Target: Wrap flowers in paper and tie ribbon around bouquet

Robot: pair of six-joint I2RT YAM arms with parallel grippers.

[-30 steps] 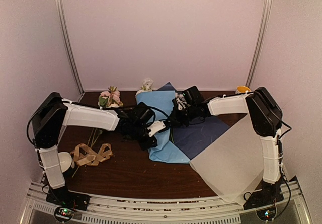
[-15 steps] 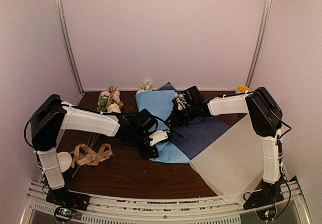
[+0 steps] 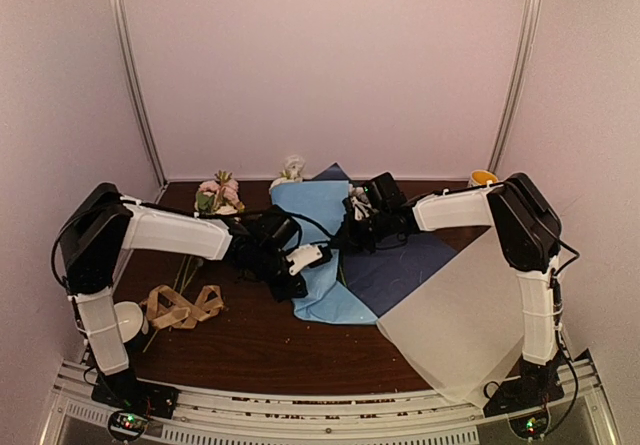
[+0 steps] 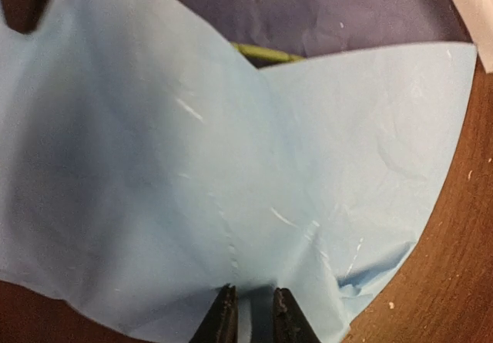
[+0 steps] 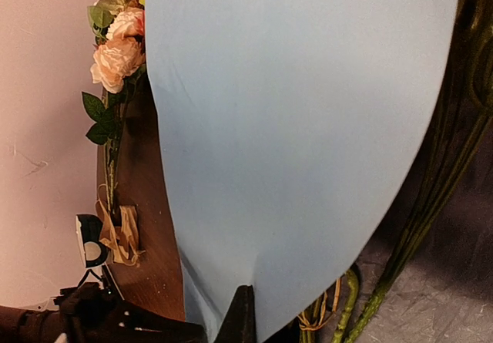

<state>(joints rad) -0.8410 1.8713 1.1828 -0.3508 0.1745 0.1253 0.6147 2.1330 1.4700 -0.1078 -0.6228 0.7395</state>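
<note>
The paper [image 3: 315,205], a large rectangular sheet that is light blue on one face and navy on the other, lies in the middle of the dark brown wooden table [image 3: 250,350]. Its left part is folded over, so the light blue face is on top there and the navy face shows at the right. The flowers [image 5: 420,220], artificial ones with long thin green stems, lie on the navy face, and the light blue flap covers most of them.

The right gripper [image 5: 245,314] has its jaws pressed together on a corner of this flap, which rises from the tip and fills most of the right wrist view. The left gripper [image 4: 253,314] is low over the near part of the flap, close to its curved edge. Its two dark fingertips [image 4: 223,316] stand only a little apart, and a crease of the paper runs to the slit between them. Whether they pinch the paper or only touch it, I cannot tell from this view.

The ribbon [image 3: 182,307], flat, tan-gold and loosely looped, lies on the table at the near left, well apart from the paper. A bunch of loose pink flowers [image 3: 220,197] with green leaves lies at the far left. A pale whitish translucent sheet [image 3: 455,315] lies at the right, with its edge against the navy part.
</note>
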